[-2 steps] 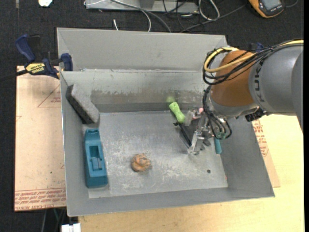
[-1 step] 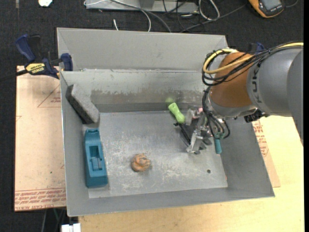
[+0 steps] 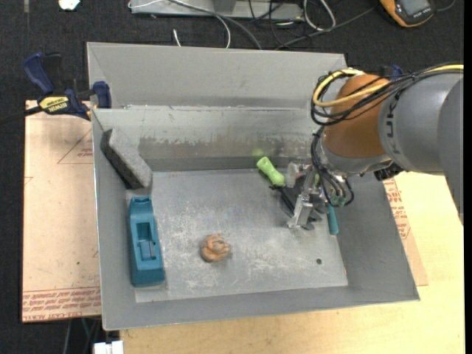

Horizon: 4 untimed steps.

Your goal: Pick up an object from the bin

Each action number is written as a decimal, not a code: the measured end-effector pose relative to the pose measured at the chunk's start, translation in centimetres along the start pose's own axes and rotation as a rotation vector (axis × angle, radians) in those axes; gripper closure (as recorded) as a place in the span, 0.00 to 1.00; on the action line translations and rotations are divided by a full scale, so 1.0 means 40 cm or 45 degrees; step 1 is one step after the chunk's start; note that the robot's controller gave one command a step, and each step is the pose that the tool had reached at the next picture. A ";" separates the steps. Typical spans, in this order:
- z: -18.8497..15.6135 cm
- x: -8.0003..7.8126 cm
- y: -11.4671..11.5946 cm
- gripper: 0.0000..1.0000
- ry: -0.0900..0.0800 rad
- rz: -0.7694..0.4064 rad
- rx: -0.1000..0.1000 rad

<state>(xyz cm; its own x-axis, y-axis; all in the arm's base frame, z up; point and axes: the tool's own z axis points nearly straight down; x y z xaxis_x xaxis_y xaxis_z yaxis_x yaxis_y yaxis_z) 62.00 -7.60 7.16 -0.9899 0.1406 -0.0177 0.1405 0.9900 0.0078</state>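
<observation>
Green-handled tool (image 3: 270, 169): nearest thing to the gripper (image 3: 302, 217), so we take it as the pick. It lies just beside the gripper, up and to the view's left of it, near the back wall of the bin (image 3: 243, 275).

Long axis is diagonal. The green end points up-left, away from the gripper. A dark part runs down-right towards it and is lost under the wrist.

Gripper state: we cannot tell how far open it is, nor whether it has hold of anything.

A teal stick (image 3: 333, 221) sits just beside the gripper on the opposite side. A tan lump (image 3: 215, 249) and a blue dispenser (image 3: 145, 242) lie well apart from it, lower left.

Our judgement for the step: close across the diagonal, not along it. Take the handle low, stay clear of the teal stick, and lift straight up.
</observation>
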 end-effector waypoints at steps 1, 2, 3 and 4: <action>0.000 -0.004 -0.018 0.00 -0.007 -0.064 -0.003; 0.002 -0.006 -0.083 0.00 -0.004 -0.065 -0.003; 0.016 0.025 -0.102 1.00 0.053 -0.043 -0.014; 0.016 0.025 -0.102 1.00 0.053 -0.044 -0.014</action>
